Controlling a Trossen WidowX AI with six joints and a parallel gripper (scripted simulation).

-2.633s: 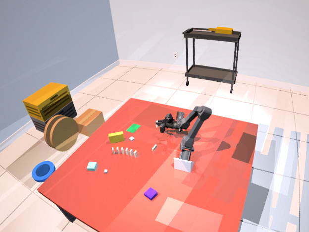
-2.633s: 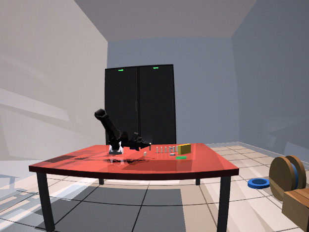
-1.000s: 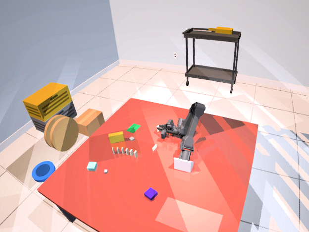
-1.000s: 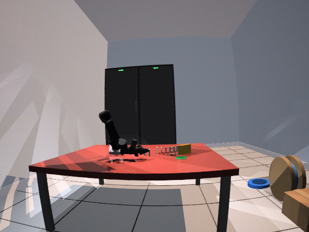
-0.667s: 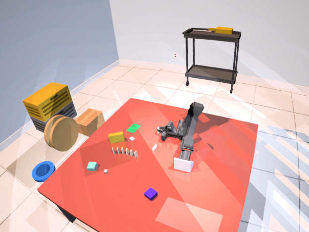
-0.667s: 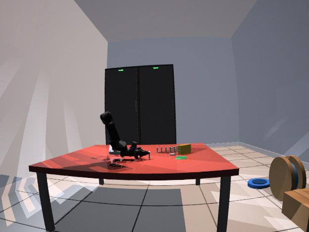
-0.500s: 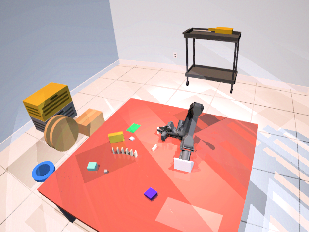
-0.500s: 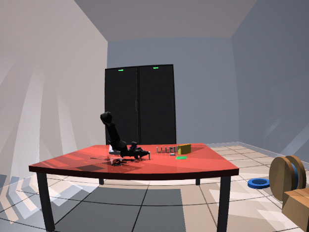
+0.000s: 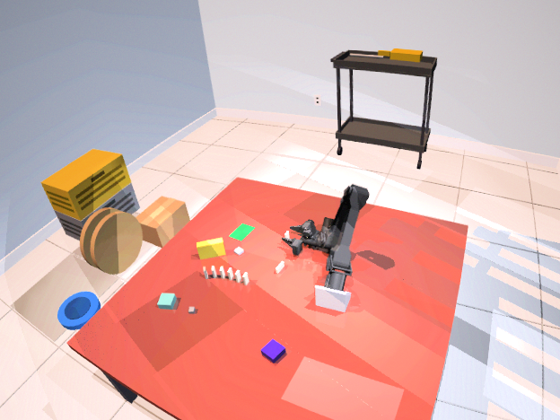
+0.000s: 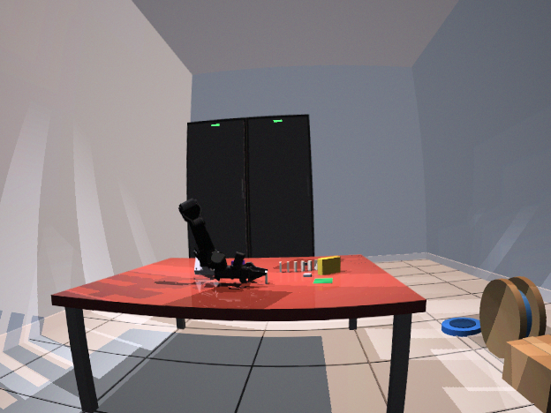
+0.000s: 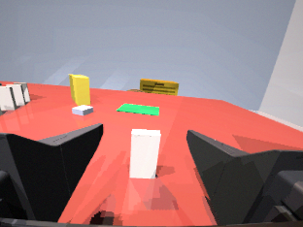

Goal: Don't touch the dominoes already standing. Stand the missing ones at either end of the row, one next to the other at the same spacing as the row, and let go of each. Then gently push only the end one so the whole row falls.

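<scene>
My gripper [image 9: 287, 232] [image 11: 146, 131] is open, low over the table. A white domino [image 9: 287, 234] [image 10: 266, 277] [image 11: 145, 155] stands upright between its fingers, with a gap on each side in the wrist view. A row of several white dominoes [image 9: 230, 274] [image 10: 295, 266] [image 11: 7, 98] stands farther off, at the left edge of the wrist view. Another white domino [image 9: 280, 266] lies on the table between the row and the arm in the top view; I cannot make it out in the other views.
A yellow block [image 9: 211, 249] [image 10: 328, 265] [image 11: 82, 89] stands beside the row. Near it are a small pale block [image 9: 239, 250] [image 11: 83, 111] and a flat green patch [image 9: 241, 231] [image 11: 139, 110]. A teal block [image 9: 166, 301], a small grey cube [image 9: 191, 310] and a purple block [image 9: 273, 350] lie farther away.
</scene>
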